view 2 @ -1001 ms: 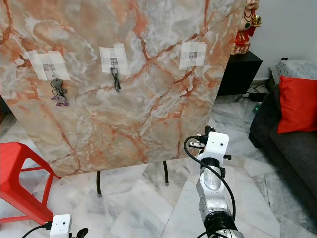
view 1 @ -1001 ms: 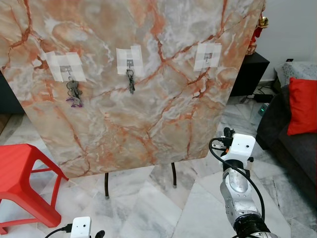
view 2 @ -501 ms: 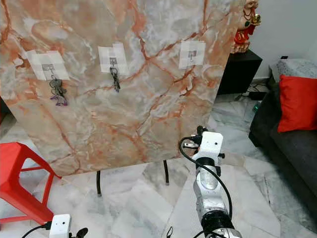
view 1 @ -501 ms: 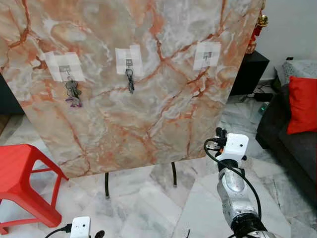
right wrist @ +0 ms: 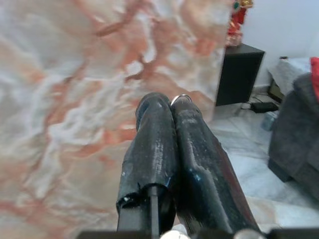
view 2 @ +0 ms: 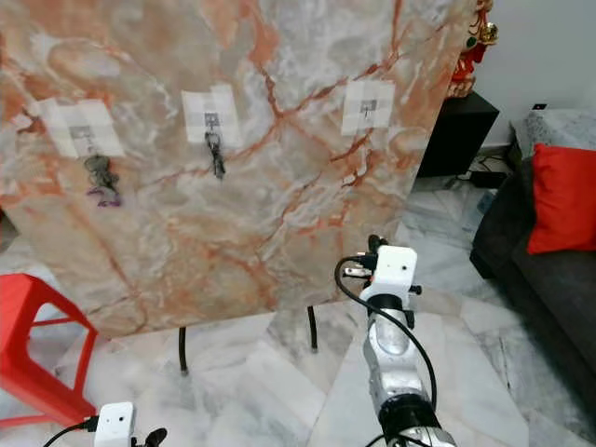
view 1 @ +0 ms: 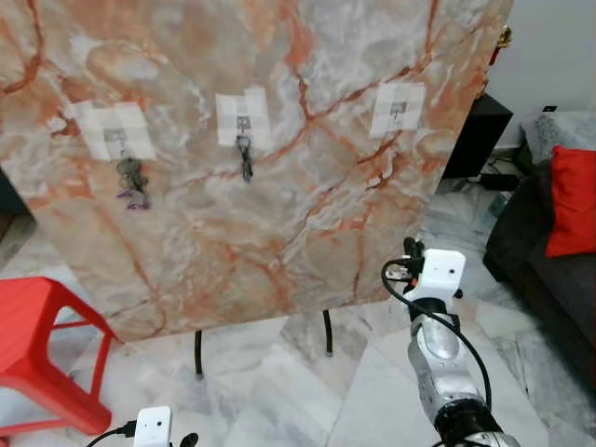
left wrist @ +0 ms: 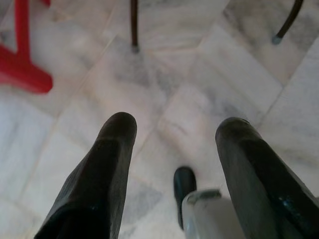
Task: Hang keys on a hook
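**Keys pinched at the ring, free hook up ahead**

While the left hand (left wrist: 174, 149) hangs spread over the floor, the right hand (right wrist: 172, 107) is pressed together on a key ring (right wrist: 180, 97): light, stiff, slippery metal, best held by the ring. Above it, the free hook (view 1: 398, 110).

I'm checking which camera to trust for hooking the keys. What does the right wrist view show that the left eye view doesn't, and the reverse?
Right wrist view: the right gripper seen along its fingers, pressed shut, with a small silver key ring peeking at the tips.

Left eye view: three taped hooks on the marble board; the left hook's keys, the middle hook's keys, the bare right hook, and a red stool.

Both: the marble board, a black cabinet and the sofa.
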You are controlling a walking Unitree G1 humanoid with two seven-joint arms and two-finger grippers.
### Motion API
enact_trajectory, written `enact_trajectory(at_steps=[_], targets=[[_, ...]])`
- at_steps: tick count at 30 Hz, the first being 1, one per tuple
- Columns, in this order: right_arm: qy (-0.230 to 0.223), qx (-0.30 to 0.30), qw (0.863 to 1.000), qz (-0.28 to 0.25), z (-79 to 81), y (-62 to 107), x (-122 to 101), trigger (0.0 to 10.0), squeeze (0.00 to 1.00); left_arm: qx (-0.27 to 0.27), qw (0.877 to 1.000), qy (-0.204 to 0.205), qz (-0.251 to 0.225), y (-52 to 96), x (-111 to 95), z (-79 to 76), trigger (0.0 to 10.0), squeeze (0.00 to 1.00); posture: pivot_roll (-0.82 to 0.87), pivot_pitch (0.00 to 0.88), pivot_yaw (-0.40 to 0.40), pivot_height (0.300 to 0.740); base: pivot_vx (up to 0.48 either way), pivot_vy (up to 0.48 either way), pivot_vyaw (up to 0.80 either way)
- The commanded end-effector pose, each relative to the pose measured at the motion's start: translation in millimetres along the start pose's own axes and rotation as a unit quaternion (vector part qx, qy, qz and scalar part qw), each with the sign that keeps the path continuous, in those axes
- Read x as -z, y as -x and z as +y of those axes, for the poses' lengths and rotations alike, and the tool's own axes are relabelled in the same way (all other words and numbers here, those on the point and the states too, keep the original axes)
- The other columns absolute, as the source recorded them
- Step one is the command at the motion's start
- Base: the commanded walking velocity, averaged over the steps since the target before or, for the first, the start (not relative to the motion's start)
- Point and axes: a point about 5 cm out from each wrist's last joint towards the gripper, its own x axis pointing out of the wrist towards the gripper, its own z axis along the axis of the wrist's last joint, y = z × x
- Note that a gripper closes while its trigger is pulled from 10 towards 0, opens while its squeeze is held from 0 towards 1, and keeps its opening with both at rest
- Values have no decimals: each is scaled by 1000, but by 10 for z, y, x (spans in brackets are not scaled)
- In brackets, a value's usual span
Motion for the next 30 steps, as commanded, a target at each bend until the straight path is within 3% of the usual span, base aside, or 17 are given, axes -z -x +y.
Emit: enact_trajectory(at_steps=[1, 17, 30], targets=[[5, 7, 1000, -2, -67, -18, -17, 10000, 0, 4, 1000, 9, 9, 0, 33, -45, 10000, 0, 54, 0, -64, 740, 315, 0, 0], [3, 6, 1000, -4, -41, -21, -19, 10000, 0, 10, 1000, 2, 9, -2, 38, -83, 10000, 0, 60, 0, -62, 740, 311, 0, 0], [4, 8, 1000, -3, -43, -24, -9, 10000, 0, 11, 1000, 3, 9, -1, 35, -74, 10000, 0, 63, 0, -62, 740, 80, 0, 0]])
